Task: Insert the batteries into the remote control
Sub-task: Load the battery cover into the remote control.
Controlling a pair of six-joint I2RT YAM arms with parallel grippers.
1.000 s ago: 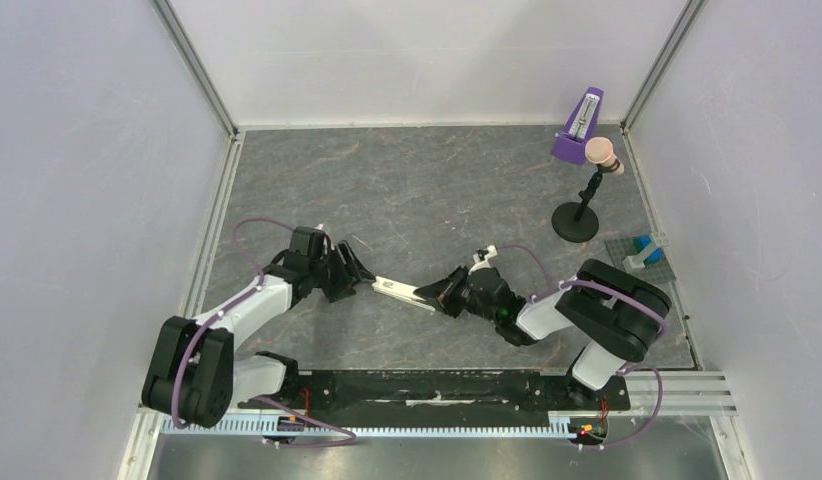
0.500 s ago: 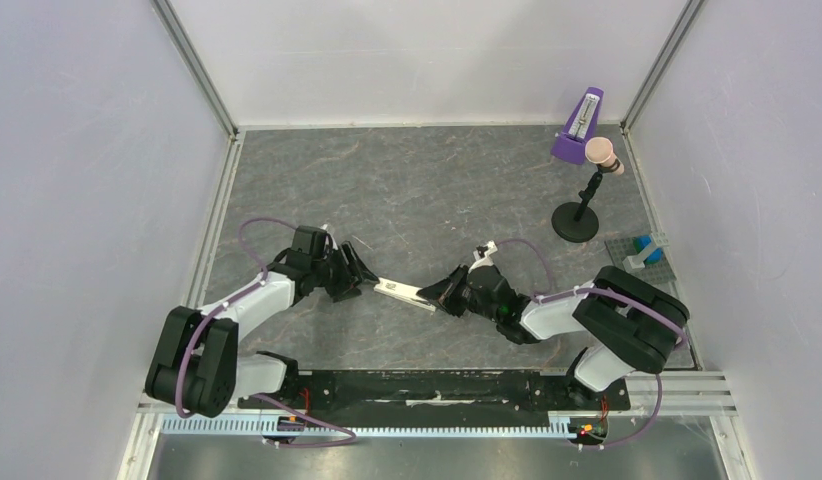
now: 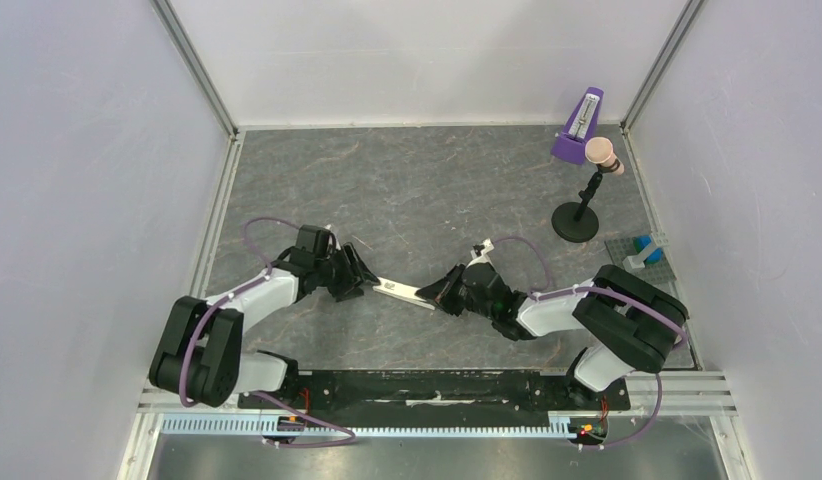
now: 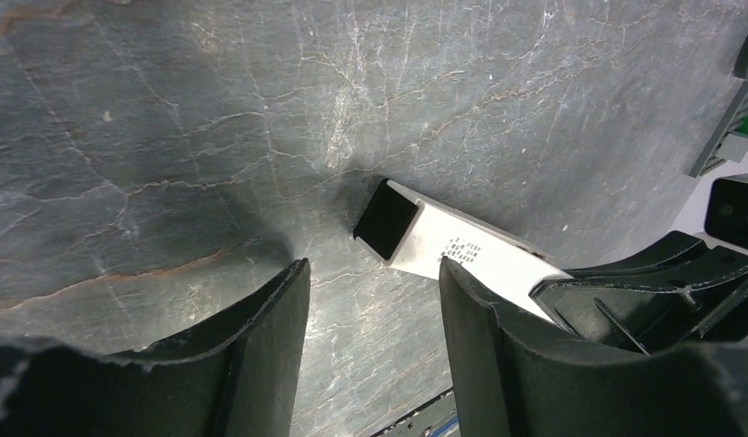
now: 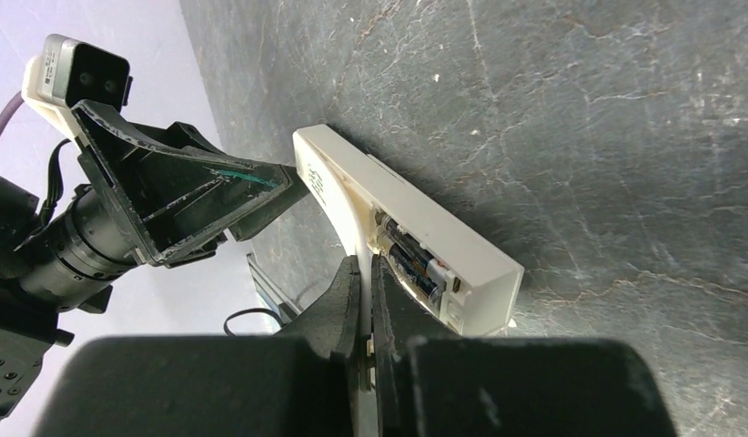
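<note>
The white remote control (image 3: 400,291) lies on the grey table between my two grippers. In the right wrist view the remote (image 5: 443,232) shows its open back, with two dark batteries (image 5: 414,262) lying side by side in the recess. My right gripper (image 5: 364,266) is shut on a thin white cover strip (image 5: 356,235) that leans against the remote's back beside the batteries. My left gripper (image 4: 375,273) is open and empty. The remote's dark far end (image 4: 386,218) lies just ahead of its fingertips. In the top view the left gripper (image 3: 365,283) and the right gripper (image 3: 437,296) stand at the remote's opposite ends.
A purple metronome (image 3: 579,125) and a black stand with a pink ball (image 3: 577,215) are at the back right. Blue blocks on a small grey plate (image 3: 642,250) sit by the right wall. White walls enclose the table on three sides.
Both arms have shifted only slightly around the remote, which stays in place. The right gripper stays shut on the cover strip and the left stays open.
</note>
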